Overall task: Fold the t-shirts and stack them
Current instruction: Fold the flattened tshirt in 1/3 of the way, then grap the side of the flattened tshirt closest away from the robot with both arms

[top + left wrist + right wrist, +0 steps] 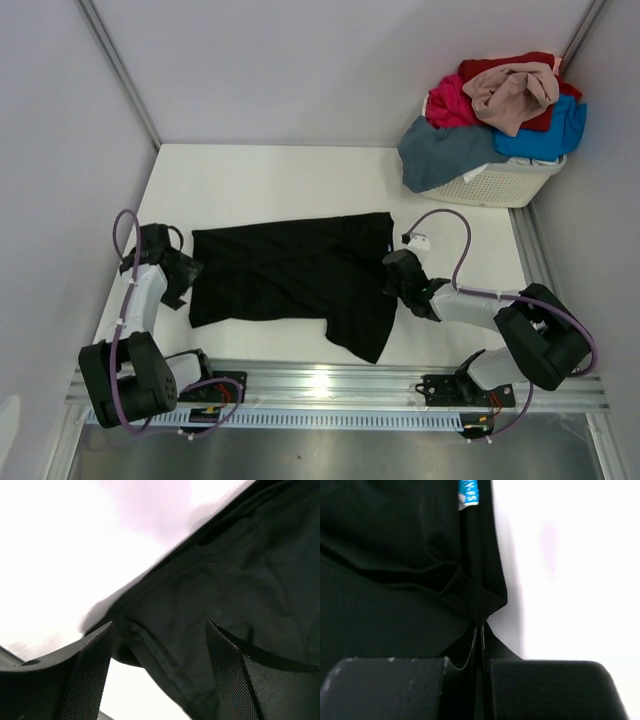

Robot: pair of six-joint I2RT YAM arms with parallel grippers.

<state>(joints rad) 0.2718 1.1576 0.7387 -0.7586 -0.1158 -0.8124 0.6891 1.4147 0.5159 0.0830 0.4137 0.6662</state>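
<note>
- The left fingers point(92, 675) stand wide apart over the left edge of the black t-shirt point(290, 275), gripping nothing.
- That shirt lies spread and wrinkled in the middle of the white surface point(250, 185).
- The right fingers point(390, 690) are pinched together on a bunched fold at its right edge.
- In the far right corner, a white basket point(500, 185) is heaped with the other t-shirts point(515, 95).

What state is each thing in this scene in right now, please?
Black shirt: unfolded, spread out and rumpled on the table.
Left gripper: open, at the shirt's edge.
Right gripper: shut, pinching the shirt's edge.
Basket: upright, heaped full.
Coloured shirts: unfolded, crumpled in the basket, spilling over its rim.
</note>
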